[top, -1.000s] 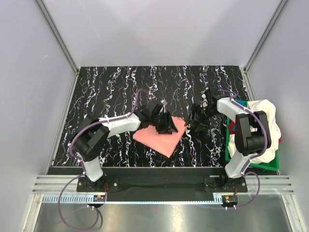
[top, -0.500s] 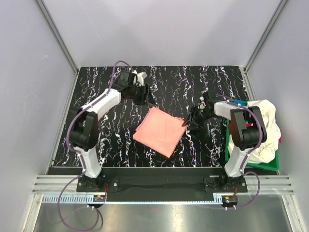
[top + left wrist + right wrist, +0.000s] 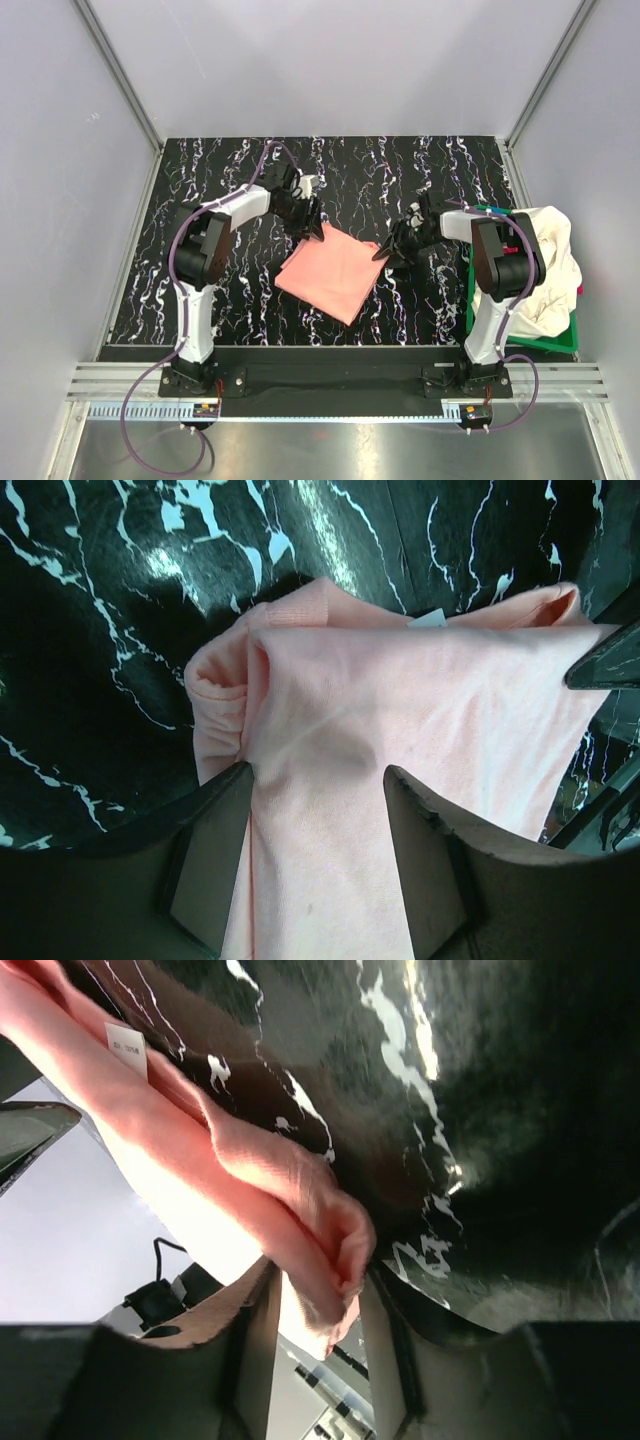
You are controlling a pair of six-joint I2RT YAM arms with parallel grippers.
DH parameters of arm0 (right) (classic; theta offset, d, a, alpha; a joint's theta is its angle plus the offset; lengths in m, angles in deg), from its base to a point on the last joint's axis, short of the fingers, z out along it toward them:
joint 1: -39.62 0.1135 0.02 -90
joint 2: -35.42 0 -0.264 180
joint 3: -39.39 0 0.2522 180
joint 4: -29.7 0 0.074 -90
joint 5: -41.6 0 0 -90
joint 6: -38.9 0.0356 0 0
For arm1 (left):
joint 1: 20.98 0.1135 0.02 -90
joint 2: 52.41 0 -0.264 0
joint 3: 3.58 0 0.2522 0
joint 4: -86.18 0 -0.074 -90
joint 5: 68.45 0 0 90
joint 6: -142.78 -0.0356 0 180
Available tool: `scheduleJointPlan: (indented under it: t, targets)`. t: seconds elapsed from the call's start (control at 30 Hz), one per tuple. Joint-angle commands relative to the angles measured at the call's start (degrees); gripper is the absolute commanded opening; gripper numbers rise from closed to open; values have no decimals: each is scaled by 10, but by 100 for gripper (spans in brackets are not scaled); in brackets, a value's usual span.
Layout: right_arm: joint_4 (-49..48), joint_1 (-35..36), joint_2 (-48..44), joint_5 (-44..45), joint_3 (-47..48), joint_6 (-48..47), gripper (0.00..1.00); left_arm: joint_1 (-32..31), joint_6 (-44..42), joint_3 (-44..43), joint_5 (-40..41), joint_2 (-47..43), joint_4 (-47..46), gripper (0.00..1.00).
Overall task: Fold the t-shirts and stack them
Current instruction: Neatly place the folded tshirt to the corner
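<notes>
1. The salmon-pink t-shirt (image 3: 335, 272) lies folded into a flat, roughly square packet at the middle of the bench (image 3: 200, 180). It is turned so that its corners point to the bench edges. Its white label (image 3: 428, 618) shows at the far fold.

2. The left gripper (image 3: 305, 215) is down at the packet's far corner. In the left wrist view its jaws stand apart, one finger (image 3: 210, 850) at the rolled left hem and the other on the flat cloth, with cloth lying between them and not pinched.

3. The right gripper (image 3: 390, 250) is at the packet's right corner. In the right wrist view its jaws are closed on a bunched fold of the salmon-pink t-shirt, and the cloth fills the gap between them. The corner is raised off the bench surface.

4. The green basket (image 3: 472, 300) stands at the right edge of the bench, near corner. A cream-white t-shirt (image 3: 552, 255) is heaped in it and spills over its rim. It lies well apart from the folded packet.
</notes>
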Motion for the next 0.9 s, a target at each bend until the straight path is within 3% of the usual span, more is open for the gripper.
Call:
scheduleJointPlan:
  t: [0.0, 0.1, 0.27, 0.33, 0.37, 0.4, 0.43, 0.57, 0.87]
  targets:
    - [-6, 0, 37, 34, 24, -13, 42, 3, -11, -27, 16, 12, -16, 60]
    - [24, -1, 58, 39, 63, -34, 37, 6, -5, -19, 31, -7, -16, 61]
    - [72, 0, 94, 55, 153, -75, 38, 9, 8, -2, 102, -69, -10, 64]
    - [108, 0, 108, 57, 200, -87, 45, 14, 12, -3, 121, -89, -6, 66]
    - [142, 1, 117, 69, 216, -93, 56, 18, 13, -6, 134, -93, -5, 68]
    - [159, 1, 116, 77, 231, -93, 56, 18, 13, -9, 137, -93, -2, 69]
    - [171, 0, 111, 87, 249, -99, 67, 21, 12, -15, 140, -88, 1, 70]
    - [232, 0, 70, 145, 274, -122, 81, 27, 2, -49, 125, -46, 27, 71]
    - [270, 0, -56, 142, 228, -137, 83, 27, -26, -41, 52, -1, -25, 72]
